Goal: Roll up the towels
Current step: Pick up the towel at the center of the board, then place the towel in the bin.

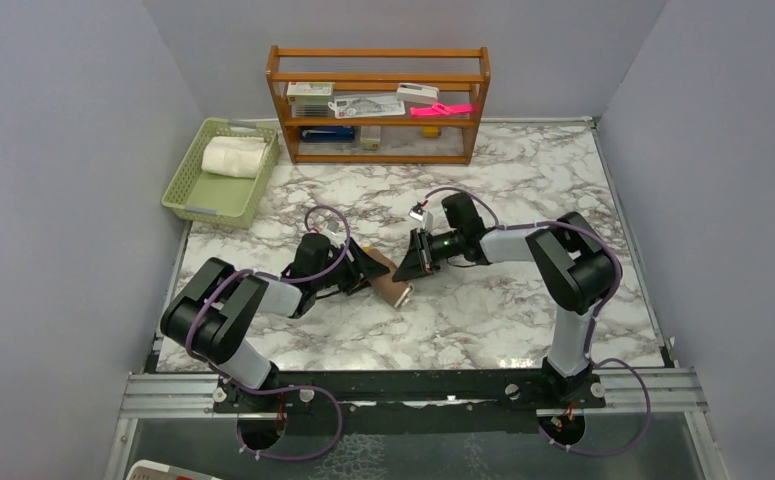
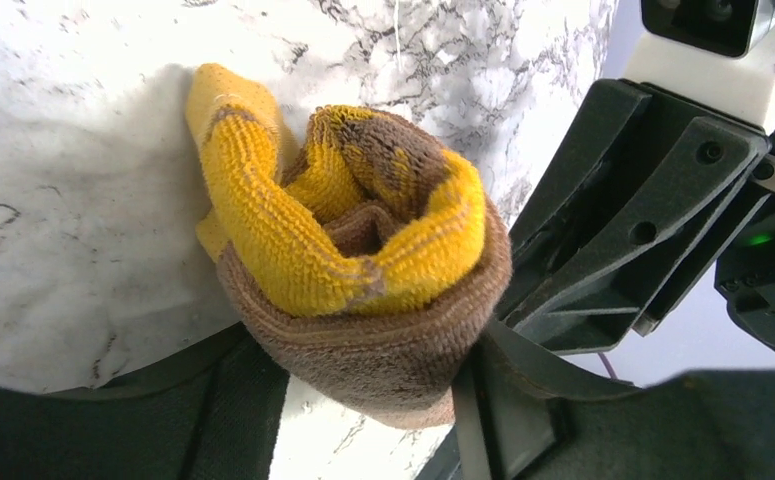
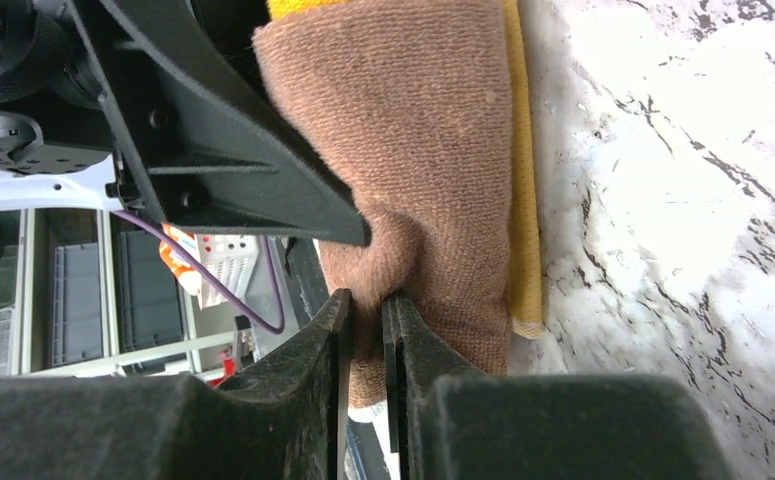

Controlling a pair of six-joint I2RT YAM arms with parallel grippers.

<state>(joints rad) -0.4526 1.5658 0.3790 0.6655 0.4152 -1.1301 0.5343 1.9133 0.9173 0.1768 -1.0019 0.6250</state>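
Left arm [image 1: 225, 318]: elbow folded low, forearm reaching right toward table centre.
Left gripper [image 1: 368, 268]: fingers set on either side of rolled brown towel [image 1: 391, 288], touching it.
Right arm [image 1: 573, 265]: elbow raised, forearm reaching left.
Right gripper [image 3: 366, 312]: jaws almost together, pinching a fold of same towel.
Grippers tip to tip, just beside each other.

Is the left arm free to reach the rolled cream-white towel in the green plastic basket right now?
Probably not yet. The rolled cream-white towel lies uncovered in the open green plastic basket, but the left hand is closing on the brown and yellow terry towel and must release first.
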